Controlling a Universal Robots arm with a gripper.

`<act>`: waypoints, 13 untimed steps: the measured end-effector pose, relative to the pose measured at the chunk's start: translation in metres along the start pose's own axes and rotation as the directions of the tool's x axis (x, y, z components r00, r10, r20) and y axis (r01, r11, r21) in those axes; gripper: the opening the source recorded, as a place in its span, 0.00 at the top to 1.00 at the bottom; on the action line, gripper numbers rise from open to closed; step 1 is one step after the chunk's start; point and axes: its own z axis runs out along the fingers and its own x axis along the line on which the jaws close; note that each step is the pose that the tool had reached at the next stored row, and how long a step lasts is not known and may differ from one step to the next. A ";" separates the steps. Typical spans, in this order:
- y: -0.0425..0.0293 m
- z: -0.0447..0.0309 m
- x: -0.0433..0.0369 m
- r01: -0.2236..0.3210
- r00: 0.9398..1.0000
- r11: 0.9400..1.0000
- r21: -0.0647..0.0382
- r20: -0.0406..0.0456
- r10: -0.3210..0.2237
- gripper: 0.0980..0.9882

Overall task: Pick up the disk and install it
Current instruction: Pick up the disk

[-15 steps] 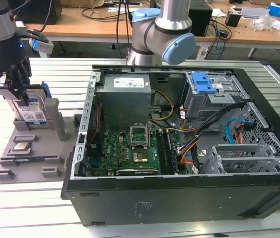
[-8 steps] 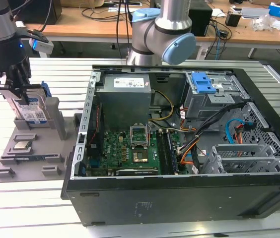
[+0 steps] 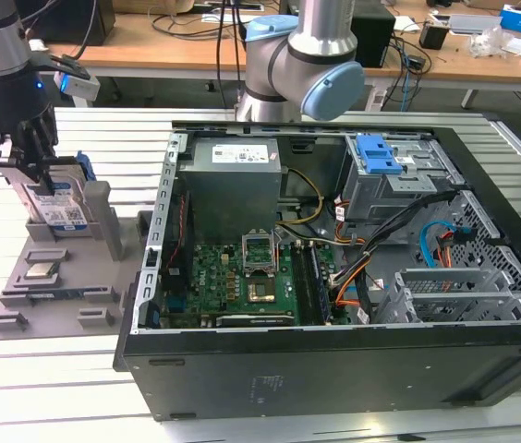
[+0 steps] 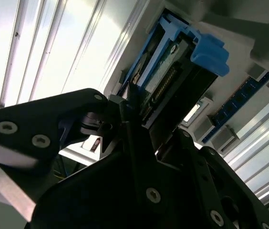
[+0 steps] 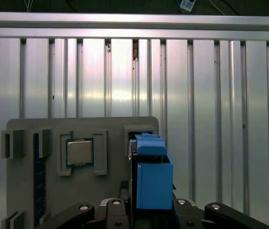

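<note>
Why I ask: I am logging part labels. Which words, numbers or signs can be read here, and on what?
None can be read.
On the disk: label print too small.
On the power supply: white sticker, print too small.
On the processor chip: any markings blurred.

The disk stands upright on its edge in a slot of the grey holder plate, toward nine o'clock in the exterior view. It is a flat silver drive with a white-and-blue label on its face and a blue carrier frame around its edges. In the second wrist view its connector edge shows, with the frame's blue tab at one end.
</note>
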 end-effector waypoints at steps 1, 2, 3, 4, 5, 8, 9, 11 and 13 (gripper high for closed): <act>0.0000 0.0000 0.0000 0.000 1.000 1.000 0.000 0.000 0.000 0.71; 0.0000 0.0000 0.0000 0.000 1.000 1.000 0.000 0.000 0.000 0.71; 0.0001 -0.0013 0.0000 0.000 1.000 1.000 0.000 0.000 0.000 0.71; 0.0002 -0.0041 -0.0001 0.000 1.000 1.000 0.000 0.000 0.000 0.71; 0.0002 -0.0058 -0.0003 0.000 1.000 1.000 0.000 0.000 0.000 0.71; 0.0004 -0.0110 -0.0005 0.000 1.000 1.000 0.000 0.000 0.000 0.71; 0.0005 -0.0133 -0.0007 0.000 1.000 1.000 0.000 0.000 0.000 0.71; 0.0008 -0.0184 -0.0009 0.000 1.000 1.000 0.000 0.000 0.000 0.71; 0.0009 -0.0218 -0.0011 0.000 1.000 1.000 0.000 0.000 0.000 0.71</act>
